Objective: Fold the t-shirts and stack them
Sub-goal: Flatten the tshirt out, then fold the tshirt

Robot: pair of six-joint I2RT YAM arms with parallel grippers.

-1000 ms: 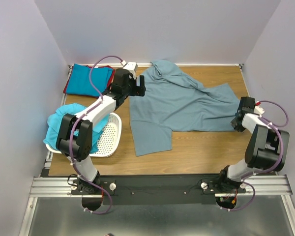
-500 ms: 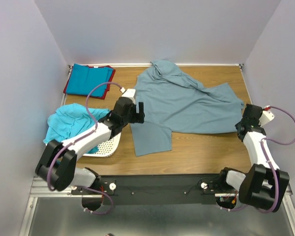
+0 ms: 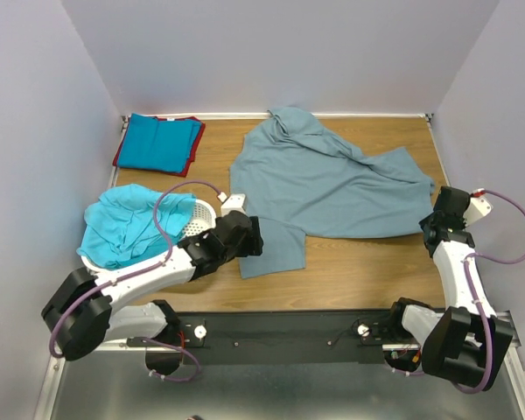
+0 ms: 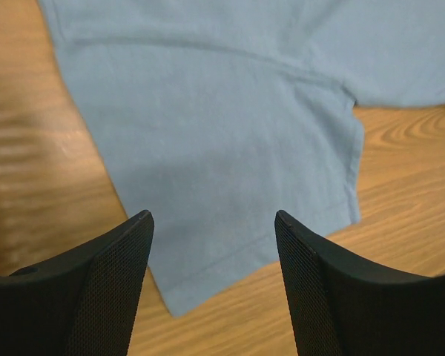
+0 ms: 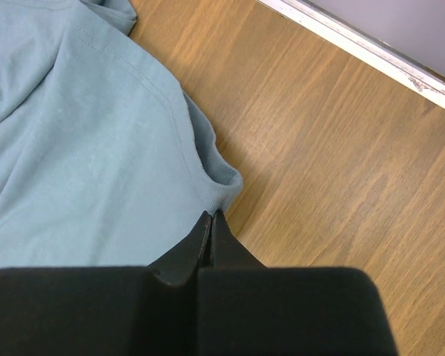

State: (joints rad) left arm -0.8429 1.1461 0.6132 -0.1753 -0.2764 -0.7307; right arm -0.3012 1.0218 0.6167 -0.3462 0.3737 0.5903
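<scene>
I see the large dusty grey-blue cloth t-shirt (image 3: 324,188) spread open and rumpled across the middle and far right of the wooden tabletop (image 3: 367,262). One square flap of it reaches toward the near edge.

My left tool (image 4: 211,219) hangs low over that flap with its black fingers (image 4: 111,289) well apart and nothing between them. The flap's hem corner lies just below them in the wrist view.

My right tool (image 5: 209,216) has its fingers pressed together, tips right at the folded hem on the shirt's right edge. I cannot tell whether any cloth is caught.

At the left, a bright turquoise shirt (image 3: 122,227) is heaped in the white perforated plastic basket (image 3: 201,214). In the far-left corner a folded bright blue shirt (image 3: 157,142) lies on a red one (image 3: 195,150) — only its edges show.
</scene>
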